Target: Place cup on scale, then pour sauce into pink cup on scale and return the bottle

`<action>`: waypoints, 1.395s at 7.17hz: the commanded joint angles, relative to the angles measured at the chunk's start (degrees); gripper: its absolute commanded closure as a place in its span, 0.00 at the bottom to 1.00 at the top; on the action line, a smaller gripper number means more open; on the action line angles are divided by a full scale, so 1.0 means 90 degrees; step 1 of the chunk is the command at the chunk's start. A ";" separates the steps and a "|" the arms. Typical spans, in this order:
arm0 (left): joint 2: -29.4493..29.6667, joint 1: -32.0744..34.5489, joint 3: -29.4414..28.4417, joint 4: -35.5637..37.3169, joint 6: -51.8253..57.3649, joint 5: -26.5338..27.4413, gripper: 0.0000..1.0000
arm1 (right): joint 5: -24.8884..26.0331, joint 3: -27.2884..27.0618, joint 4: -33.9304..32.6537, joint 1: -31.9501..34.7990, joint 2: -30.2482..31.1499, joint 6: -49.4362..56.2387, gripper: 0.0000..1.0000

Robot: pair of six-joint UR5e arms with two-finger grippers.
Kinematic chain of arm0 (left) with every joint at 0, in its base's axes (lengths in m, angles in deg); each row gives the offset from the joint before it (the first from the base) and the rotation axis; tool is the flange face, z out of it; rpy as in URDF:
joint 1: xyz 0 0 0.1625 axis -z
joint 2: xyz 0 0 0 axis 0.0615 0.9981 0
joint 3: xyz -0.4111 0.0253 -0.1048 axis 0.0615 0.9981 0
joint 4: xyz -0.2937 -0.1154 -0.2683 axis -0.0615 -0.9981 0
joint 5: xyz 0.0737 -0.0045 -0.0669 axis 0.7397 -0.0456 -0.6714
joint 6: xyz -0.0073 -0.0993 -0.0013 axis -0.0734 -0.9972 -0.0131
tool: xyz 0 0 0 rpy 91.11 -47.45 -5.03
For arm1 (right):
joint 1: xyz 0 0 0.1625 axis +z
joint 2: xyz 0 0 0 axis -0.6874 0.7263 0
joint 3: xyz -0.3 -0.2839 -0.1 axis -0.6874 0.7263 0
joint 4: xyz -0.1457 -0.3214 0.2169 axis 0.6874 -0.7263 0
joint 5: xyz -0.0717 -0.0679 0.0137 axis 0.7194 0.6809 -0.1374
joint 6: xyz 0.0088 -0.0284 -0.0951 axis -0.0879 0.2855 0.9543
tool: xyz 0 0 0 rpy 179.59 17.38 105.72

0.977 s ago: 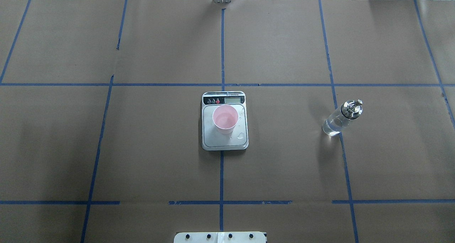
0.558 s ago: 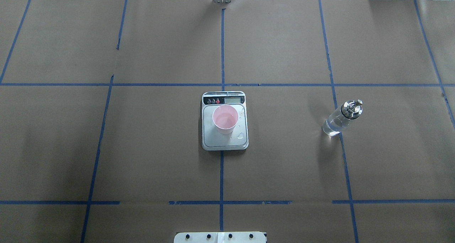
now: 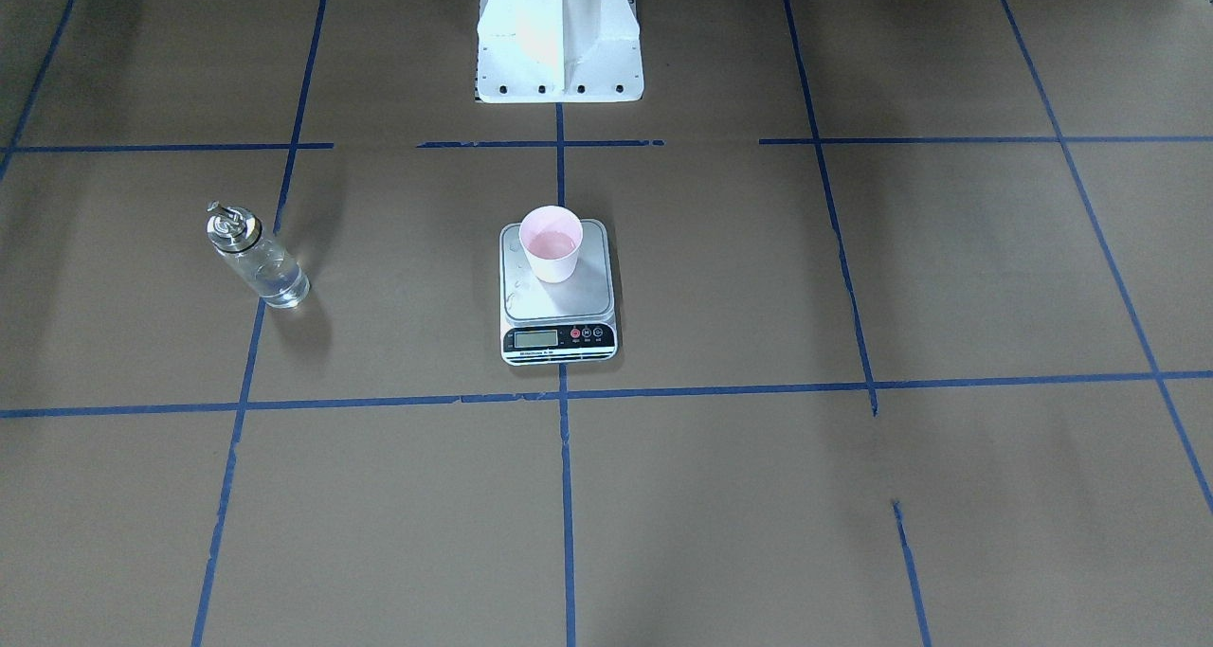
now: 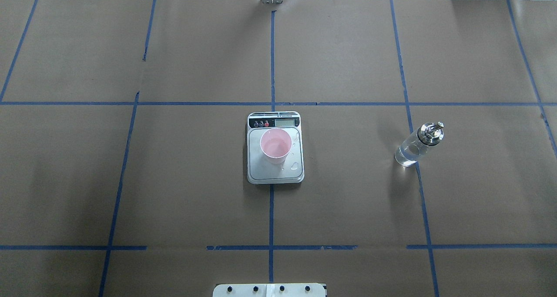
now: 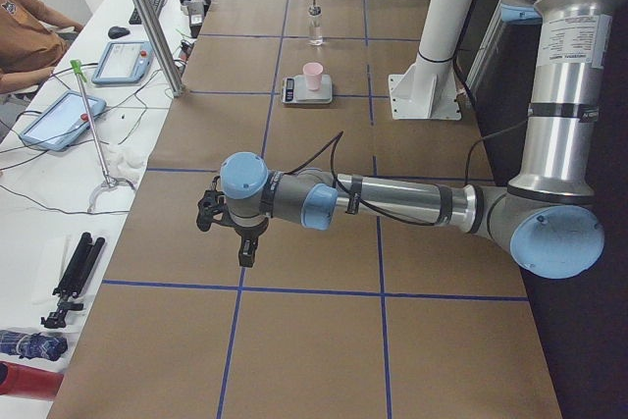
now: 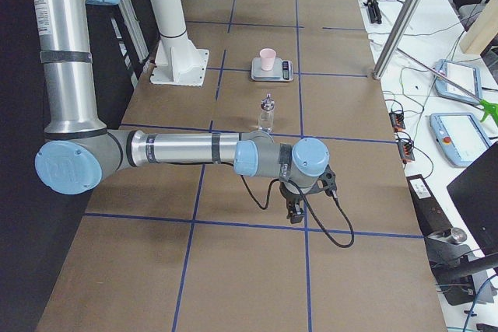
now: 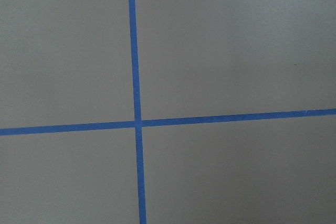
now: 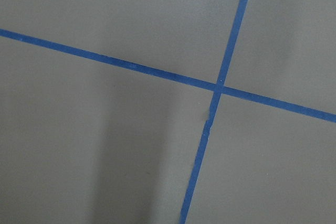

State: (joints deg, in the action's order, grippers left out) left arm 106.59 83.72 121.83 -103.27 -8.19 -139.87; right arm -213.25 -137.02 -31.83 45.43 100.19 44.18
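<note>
- Pink cup [image 4: 275, 145] — smooth, tapered plastic — stands on the scale [image 4: 275, 174], on its square silver platform; seems to hold some liquid, droplets [image 4: 296, 165] beside it.
- Clear glass bottle [image 4: 417, 145], shiny metal pourer, upright on brown paper table [image 4: 348, 201], well apart on robot's right; sauce [image 4: 406, 155] low inside.
- Task looks done, nothing left.
- Left gripper [image 5: 245, 258] and right gripper [image 6: 294, 214] hang far from both — parted or closed, cannot tell.

Silver arms [image 5: 402, 201], blue joint caps [image 5: 557, 242], white base [image 3: 557, 31]
</note>
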 commanded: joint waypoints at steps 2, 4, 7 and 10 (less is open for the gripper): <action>-0.0003 0.0003 0.0006 0.0000 -0.0007 0.0009 0.00 | -0.0010 -0.0019 0.0000 0.0000 -0.0020 0.0000 0.00; 0.0007 -0.0006 -0.0003 -0.0010 0.0012 0.0154 0.00 | -0.0010 0.0001 0.0000 -0.0010 -0.0020 0.0000 0.00; 0.0075 -0.0016 -0.0013 -0.0019 -0.0026 0.0800 0.00 | -0.0010 0.0010 -0.0009 -0.0010 -0.0020 0.0000 0.00; 0.0007 0.0003 0.0016 0.0369 0.0012 0.0800 0.00 | -0.0058 0.0020 -0.0009 -0.0010 0.0009 0.0000 0.00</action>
State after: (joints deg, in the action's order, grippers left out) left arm 106.92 83.65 121.81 -101.91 -8.30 -132.66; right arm -213.48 -136.87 -31.91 45.35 100.11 44.15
